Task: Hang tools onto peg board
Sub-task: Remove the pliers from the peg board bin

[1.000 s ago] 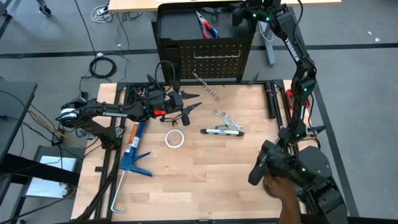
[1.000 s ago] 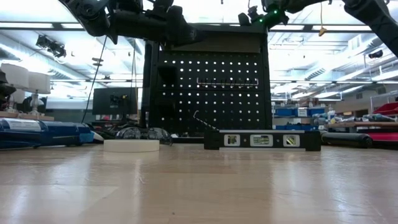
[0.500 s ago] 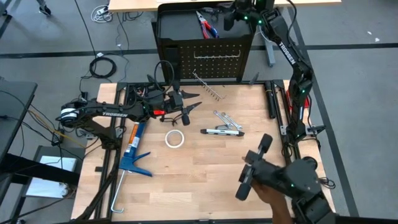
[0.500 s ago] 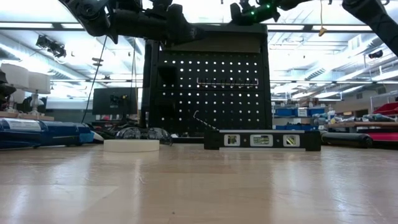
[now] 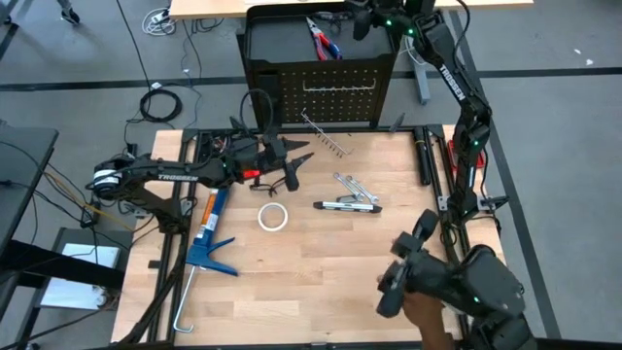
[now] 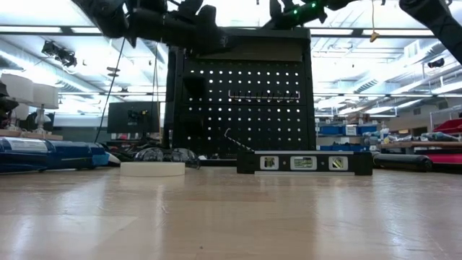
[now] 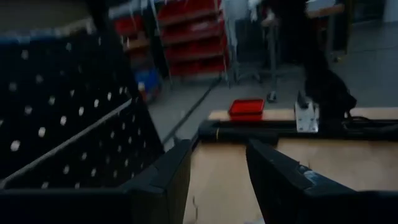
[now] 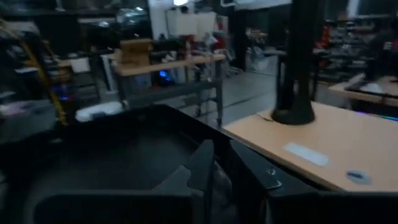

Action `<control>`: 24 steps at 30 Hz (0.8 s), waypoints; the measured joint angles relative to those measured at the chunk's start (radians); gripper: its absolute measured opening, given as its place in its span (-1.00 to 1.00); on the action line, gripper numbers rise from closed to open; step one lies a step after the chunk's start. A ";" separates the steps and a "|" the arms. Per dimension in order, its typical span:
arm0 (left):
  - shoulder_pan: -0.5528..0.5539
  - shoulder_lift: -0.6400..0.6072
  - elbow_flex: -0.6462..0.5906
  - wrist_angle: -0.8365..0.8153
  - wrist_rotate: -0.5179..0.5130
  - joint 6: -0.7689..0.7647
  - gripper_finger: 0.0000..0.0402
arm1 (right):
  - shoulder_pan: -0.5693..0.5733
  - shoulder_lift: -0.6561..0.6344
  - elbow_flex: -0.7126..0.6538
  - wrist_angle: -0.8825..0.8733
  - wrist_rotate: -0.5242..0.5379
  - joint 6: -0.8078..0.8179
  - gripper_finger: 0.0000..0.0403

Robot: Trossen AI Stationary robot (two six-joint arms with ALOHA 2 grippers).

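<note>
The black peg board [image 5: 335,89] stands at the table's far edge, and its tray-like top [image 5: 277,34] holds the red-and-blue pliers [image 5: 324,39]. Two silver wrenches [image 5: 352,185] and the black-and-silver bar [image 5: 347,205] lie on the table right of centre. Black-framed glasses [image 5: 231,146] lie on the table's left half. My left gripper [image 5: 303,156] is open and empty above the table, just left of the board's foot. My right gripper [image 5: 352,17] hovers over the tray's right part with its fingers [image 8: 199,165] nearly together. I cannot tell whether something is between them.
A white tape roll [image 5: 273,216] and a big blue caulking gun [image 5: 208,236] lie on the table's left half. A metal hook rail [image 5: 326,137] leans at the board's foot. A person's hand with a dark device [image 5: 442,287] is over the near right corner.
My right gripper has gone a little toward the table's left, above the board's tray. The person's hand with the dark device has shifted about at the near right corner.
</note>
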 joint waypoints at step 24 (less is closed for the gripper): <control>0.223 0.134 1.023 -0.915 0.119 0.126 -0.56 | -0.004 -0.188 0.000 -0.613 -0.060 -0.209 -0.75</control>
